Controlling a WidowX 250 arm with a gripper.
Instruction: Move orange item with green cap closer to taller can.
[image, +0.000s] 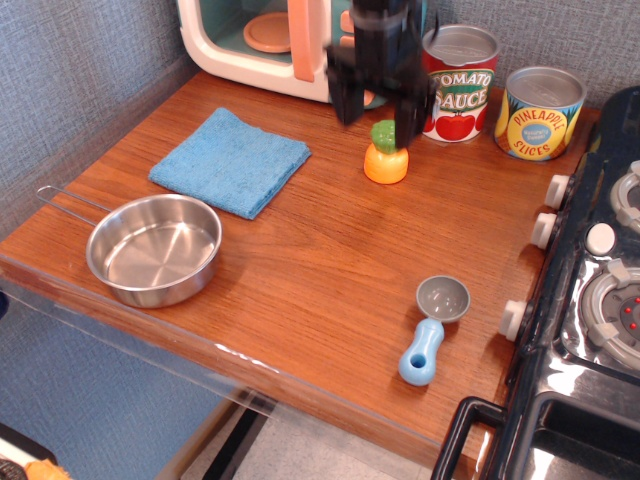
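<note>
Tool (378, 108) open, fingers pointing down

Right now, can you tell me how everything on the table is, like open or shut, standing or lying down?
gripper: open, raised above the toy pineapple, holding nothing.
toy pineapple: upright on the table, free.
Tomato Sauce can: upright, lid on.
Pineapple Slices can: upright, lid on.
toy microwave: door shut, plate inside.
blue cloth: lying flat.
steel pan: upright, empty.
blue scoop: lying flat, bowl up, empty.
</note>
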